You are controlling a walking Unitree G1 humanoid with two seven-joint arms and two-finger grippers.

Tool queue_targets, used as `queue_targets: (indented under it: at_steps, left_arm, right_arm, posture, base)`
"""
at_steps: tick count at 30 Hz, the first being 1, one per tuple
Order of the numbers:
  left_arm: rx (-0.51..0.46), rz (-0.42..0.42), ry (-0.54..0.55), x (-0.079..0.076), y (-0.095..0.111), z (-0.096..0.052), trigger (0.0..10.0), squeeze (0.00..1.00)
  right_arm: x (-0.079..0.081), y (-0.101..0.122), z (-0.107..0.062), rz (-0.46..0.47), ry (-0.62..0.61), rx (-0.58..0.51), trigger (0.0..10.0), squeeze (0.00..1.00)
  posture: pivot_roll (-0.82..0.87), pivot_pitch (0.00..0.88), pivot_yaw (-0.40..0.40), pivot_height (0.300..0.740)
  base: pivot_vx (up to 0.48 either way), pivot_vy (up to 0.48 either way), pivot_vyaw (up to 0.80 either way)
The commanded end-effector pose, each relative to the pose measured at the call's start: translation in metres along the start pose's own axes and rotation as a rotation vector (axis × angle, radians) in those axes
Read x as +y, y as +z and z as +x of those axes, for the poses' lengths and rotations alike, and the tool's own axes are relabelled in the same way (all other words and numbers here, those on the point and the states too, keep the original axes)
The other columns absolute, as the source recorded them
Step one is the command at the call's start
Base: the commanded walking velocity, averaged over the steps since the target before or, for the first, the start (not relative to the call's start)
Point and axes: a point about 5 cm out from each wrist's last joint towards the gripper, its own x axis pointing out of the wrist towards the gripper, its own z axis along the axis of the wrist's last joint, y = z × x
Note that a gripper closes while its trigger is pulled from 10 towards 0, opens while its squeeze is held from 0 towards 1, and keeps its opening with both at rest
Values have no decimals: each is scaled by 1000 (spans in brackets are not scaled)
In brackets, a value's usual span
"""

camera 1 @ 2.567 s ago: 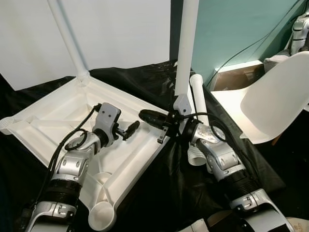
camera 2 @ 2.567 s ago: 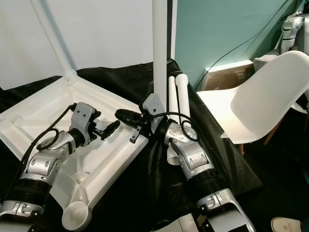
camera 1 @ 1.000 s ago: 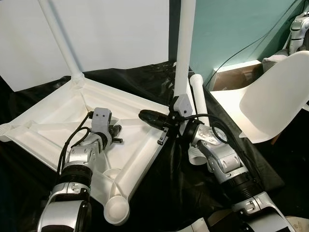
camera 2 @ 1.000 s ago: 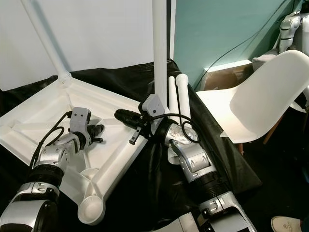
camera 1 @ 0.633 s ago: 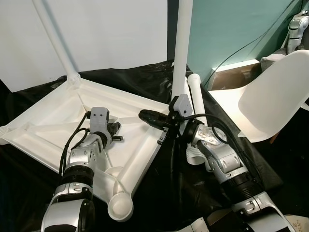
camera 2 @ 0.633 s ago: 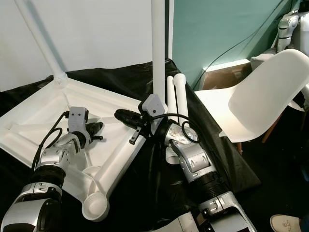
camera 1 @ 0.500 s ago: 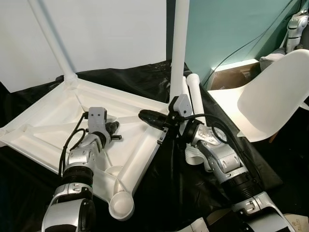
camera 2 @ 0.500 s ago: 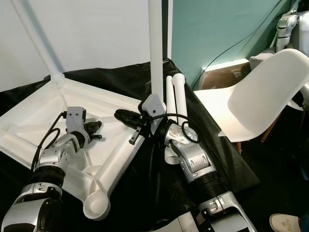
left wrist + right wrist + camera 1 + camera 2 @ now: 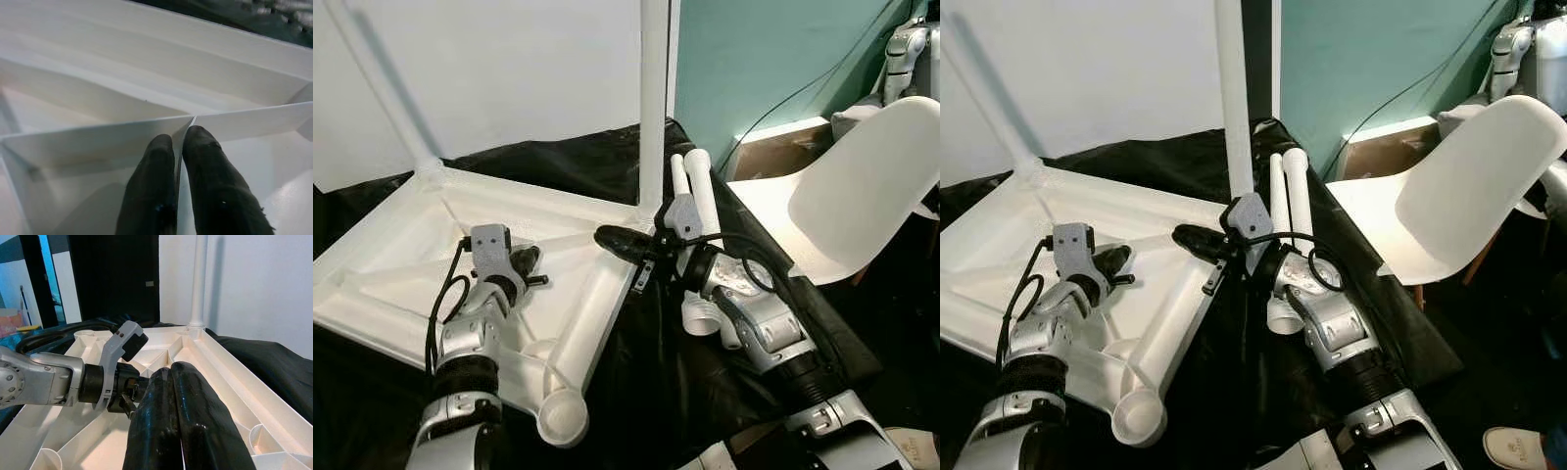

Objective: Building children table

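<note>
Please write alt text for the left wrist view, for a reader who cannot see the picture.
The left gripper has its two black fingers closed on a thin white rib inside the upturned white table top, seen close up. More ribs and shallow walls cross the hollow underside, and a strip of black sheet shows beyond the far edge.

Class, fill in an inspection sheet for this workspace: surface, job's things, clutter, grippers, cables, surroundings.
Surface: black sheet over a table.
Job's things: upturned white tabletop with two legs fitted; loose legs beside it.
Clutter: nothing seen.
Grippers: left gripper jaws pinched on a tabletop rib; right gripper jaws shut, over the tabletop's edge.
Cables: black cable along the teal wall.
Surroundings: white chair, white wall.
</note>
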Motion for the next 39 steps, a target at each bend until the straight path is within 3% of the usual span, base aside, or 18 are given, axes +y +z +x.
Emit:
queue_targets:
  at_steps: [1, 10, 11, 14, 15, 16, 18, 19, 21, 23, 25, 26, 27, 28, 29, 32, 39]
  left_arm:
    - [69, -46, 762, 47, -22, -27, 0, 0]
    - [30, -78, 792, 39, -24, -32, 0, 0]
    - [32, -82, 771, 36, -24, -31, 0, 0]
    - [21, -42, 538, 15, -20, -16, 431, 0]
    - [-10, -36, 481, 9, -16, -14, 8196, 0]
    - [-37, -36, 430, 3, -13, -13, 9451, 0]
    - [-37, -36, 430, 3, -13, -13, 9451, 0]
    - [-81, -42, 374, -2, -7, -12, 10000, 1000]
    - [-81, -42, 374, -2, -7, -12, 10000, 1000]
    - [-179, -60, 182, -21, 10, -9, 10000, 1000]
    - [-179, -60, 182, -21, 10, -9, 10000, 1000]
    - [-218, -56, 105, -29, 17, -9, 10000, 1000]
    - [-257, -42, 47, -33, 24, -10, 10000, 43]
    - [-281, -31, 21, -34, 28, -12, 10000, 0]
    - [-281, -31, 21, -34, 28, -12, 10000, 0]
    - [-300, -12, 11, -31, 32, -13, 10000, 0]
    - [-304, 13, 10, -15, 41, -13, 10000, 0]
  right_arm:
    - [2, -1, 0, -1, 4, 12, 10000, 0]
    - [2, -2, 0, -1, 6, 15, 10000, 0]
    - [2, -2, 0, -1, 6, 16, 10000, 0]
    - [2, -3, -1, 0, 7, 19, 10000, 0]
    - [2, -3, -1, 0, 8, 20, 10000, 0]
    - [2, -3, -1, 0, 8, 21, 10000, 0]
    - [2, -3, -1, 0, 8, 21, 10000, 0]
    - [3, -3, -1, 0, 8, 22, 10000, 0]
    - [3, -3, -1, 0, 8, 22, 10000, 0]
    - [-1, -3, -2, 12, -32, 16, 10000, 0]
    - [-1, -3, -2, 12, -32, 16, 10000, 0]
    - [-3, -3, -3, 20, -63, 11, 10000, 0]
    - [-12, -3, -4, 31, -178, -5, 10000, 0]
    - [-19, -3, -7, 35, -275, -15, 10000, 0]
    - [-19, -3, -7, 35, -275, -15, 10000, 0]
    - [-28, -5, -12, 39, -430, -32, 10000, 0]
    - [-33, -11, -22, 73, -584, -36, 10000, 0]
  posture:
    - [-17, 0, 61, 740]
    - [-18, 0, 61, 740]
    - [-18, 0, 61, 740]
    - [-21, 0, 63, 740]
    - [-21, 0, 63, 740]
    - [-21, 0, 63, 740]
    - [-21, 0, 63, 740]
    - [-25, 0, 66, 740]
    - [-25, 0, 66, 740]
    - [-25, 0, 67, 740]
    - [-25, 0, 67, 740]
    - [-25, 0, 67, 740]
    - [-20, 0, 66, 740]
    - [-20, 0, 67, 740]
    - [-20, 0, 67, 740]
    - [-18, 0, 67, 740]
    - [-21, 0, 68, 740]
  base:
    - [0, 0, 0]
    - [0, 0, 0]
    - [0, 0, 0]
    - [0, 0, 0]
    - [0, 0, 0]
    - [0, 0, 0]
    - [0, 0, 0]
    - [0, 0, 0]
    - [0, 0, 0]
    - [0, 0, 0]
    - [0, 0, 0]
    - [0, 0, 0]
    - [0, 0, 0]
    - [0, 0, 0]
    - [0, 0, 0]
    - [0, 0, 0]
    - [0, 0, 0]
